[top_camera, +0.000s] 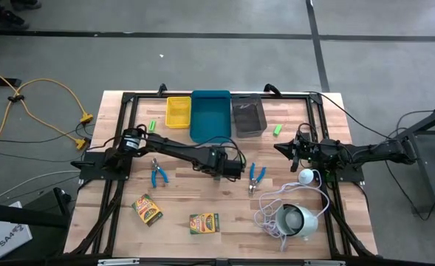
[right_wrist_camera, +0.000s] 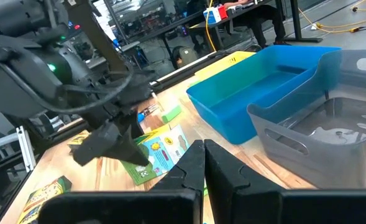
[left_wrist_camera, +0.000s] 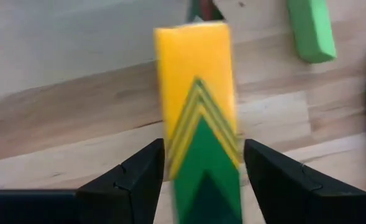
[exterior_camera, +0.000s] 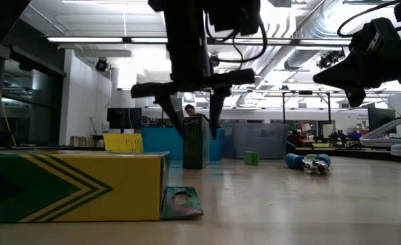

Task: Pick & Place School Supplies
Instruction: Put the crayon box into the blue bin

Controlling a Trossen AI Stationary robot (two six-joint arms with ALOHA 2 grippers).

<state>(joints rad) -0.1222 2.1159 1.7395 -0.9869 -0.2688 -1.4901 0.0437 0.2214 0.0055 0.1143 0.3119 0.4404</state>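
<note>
Nothing is binned yet: the left gripper (left_wrist_camera: 201,168), fingers spread, straddles an upright crayon box (left_wrist_camera: 198,112) mid-counter; right gripper (right_wrist_camera: 204,165) waits closed.

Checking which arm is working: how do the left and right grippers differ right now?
The left gripper has its fingers open; the right gripper is shut. The left gripper has an upright crayon box between its fingers; the right gripper has nothing. The left gripper is low over the middle of the table; the right gripper hangs higher near its right side. Both are dark two-finger grippers.
</note>
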